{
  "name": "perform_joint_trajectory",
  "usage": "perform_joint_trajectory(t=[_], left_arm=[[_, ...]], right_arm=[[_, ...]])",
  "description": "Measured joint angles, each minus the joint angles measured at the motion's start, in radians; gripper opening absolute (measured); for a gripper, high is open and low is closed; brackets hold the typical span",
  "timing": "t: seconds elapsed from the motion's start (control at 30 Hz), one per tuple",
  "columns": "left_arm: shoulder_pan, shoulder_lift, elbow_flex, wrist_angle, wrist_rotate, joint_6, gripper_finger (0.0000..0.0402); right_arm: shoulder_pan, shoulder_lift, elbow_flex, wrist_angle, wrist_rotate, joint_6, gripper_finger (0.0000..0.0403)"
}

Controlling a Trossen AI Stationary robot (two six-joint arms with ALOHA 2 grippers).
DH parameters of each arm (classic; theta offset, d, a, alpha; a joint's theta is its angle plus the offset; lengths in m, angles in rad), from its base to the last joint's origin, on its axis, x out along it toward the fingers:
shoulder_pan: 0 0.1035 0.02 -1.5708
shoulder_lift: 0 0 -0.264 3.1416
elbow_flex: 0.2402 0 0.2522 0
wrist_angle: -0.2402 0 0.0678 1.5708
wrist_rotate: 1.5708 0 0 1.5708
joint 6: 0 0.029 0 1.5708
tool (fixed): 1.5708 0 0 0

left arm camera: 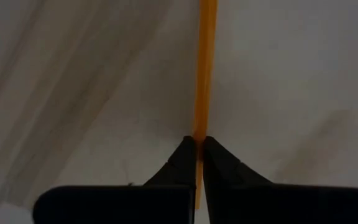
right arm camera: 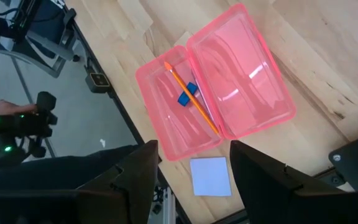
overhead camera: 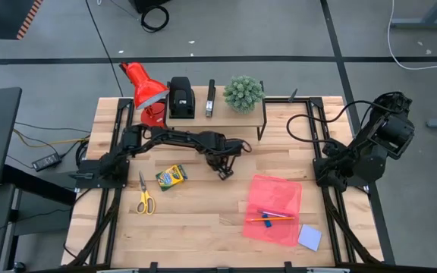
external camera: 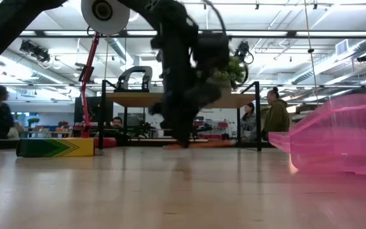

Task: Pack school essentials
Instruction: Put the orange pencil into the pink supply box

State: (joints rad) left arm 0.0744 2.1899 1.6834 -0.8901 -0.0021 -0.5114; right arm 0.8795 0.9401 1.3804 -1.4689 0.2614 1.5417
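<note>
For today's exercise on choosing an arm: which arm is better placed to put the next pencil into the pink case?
Left. Its tool is shut on an orange pencil at mid-table, near the open pink case. The right tool hangs open and empty, high above the table.

A light wooden table [overhead camera: 203,220] carries yellow-handled scissors [overhead camera: 144,195] beside a yellow-green crayon box [overhead camera: 171,177], an open pink case [overhead camera: 273,208], and a pale lavender-blue notepad [overhead camera: 309,237] just beside it. A small raised shelf [overhead camera: 234,115] stands at the far edge near a red lamp [overhead camera: 144,91].
</note>
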Motion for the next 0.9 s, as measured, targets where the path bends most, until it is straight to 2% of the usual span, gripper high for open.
perform_joint_trajectory(t=[0.47,0.7,0.9], left_arm=[[-0.137,-0.006,0.22,-0.009,0.01,-0.001,0.0008],[-0.167,-0.007,0.254,-0.015,-0.084,0.019,0.0009],[-0.142,-0.008,0.254,-0.047,-0.156,0.109,0.0066]], right_arm=[[0.0,-0.017,0.0,0.0,-0.035,-0.017,0.0206],[0.0,-0.019,0.0,-0.001,0.005,-0.046,0.0206],[0.0,-0.018,0.0,0.0,0.076,-0.045,0.0206]])
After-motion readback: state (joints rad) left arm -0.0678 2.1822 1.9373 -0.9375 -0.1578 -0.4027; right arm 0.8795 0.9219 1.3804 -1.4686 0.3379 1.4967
